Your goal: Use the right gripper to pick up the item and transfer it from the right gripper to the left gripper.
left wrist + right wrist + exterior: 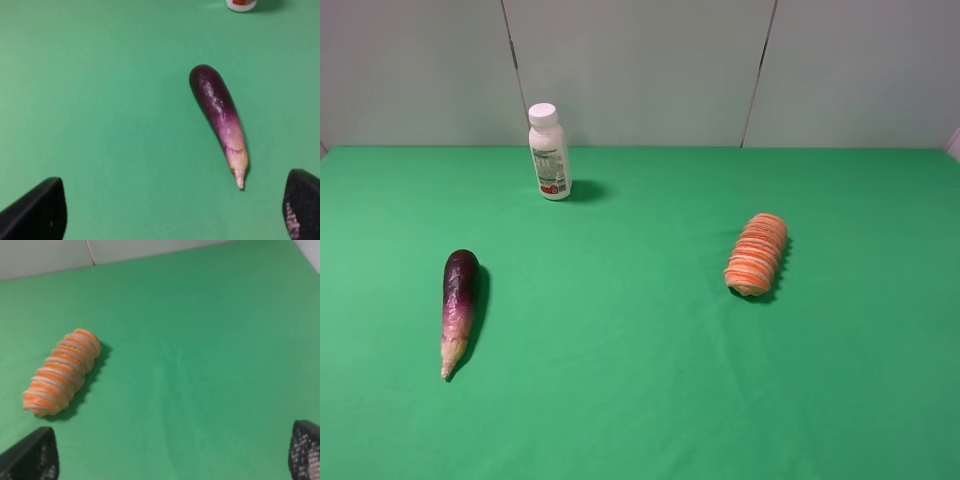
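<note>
Exterior high: item (757,255), long axis front-to-back, far end rightward

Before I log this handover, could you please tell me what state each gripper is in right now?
Left gripper: open, holding nothing.
Right gripper: open, holding nothing; the item lies untouched.

You only see the fingertips of the left gripper (172,210) and right gripper (167,452); the frame edge cuts off the rest. White bottle (241,4): the left wrist view crops all but its base. Its label (550,165) is too small to read from exterior high.
</note>
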You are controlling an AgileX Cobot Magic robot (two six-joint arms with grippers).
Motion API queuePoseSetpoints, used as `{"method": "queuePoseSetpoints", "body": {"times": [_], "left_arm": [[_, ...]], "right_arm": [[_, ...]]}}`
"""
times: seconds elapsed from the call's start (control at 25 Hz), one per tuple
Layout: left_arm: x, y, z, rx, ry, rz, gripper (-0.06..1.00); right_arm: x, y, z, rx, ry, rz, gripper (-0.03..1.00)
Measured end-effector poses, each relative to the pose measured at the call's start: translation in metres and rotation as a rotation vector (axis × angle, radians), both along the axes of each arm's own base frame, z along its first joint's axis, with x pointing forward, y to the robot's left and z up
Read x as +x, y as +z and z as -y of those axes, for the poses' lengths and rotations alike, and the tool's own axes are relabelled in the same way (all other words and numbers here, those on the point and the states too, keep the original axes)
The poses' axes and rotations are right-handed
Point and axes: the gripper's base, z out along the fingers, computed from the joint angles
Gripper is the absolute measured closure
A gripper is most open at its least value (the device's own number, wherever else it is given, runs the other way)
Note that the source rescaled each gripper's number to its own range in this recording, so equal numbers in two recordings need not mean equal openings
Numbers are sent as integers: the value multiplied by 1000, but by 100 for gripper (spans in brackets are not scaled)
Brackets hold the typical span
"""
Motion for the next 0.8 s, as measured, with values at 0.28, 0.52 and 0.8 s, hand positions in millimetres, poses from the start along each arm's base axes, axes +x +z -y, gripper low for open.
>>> {"method": "queuePoseSetpoints", "body": {"times": [0.28,0.52,0.8], "left_arm": [[0,0,0,0,0,0,15],[0,0,0,0,0,0,15],[0,0,0,0,0,0,15]], "right_arm": [[0,0,0,0,0,0,-3],[0,0,0,0,0,0,-3],[0,0,0,1,0,-1,-3]]}}
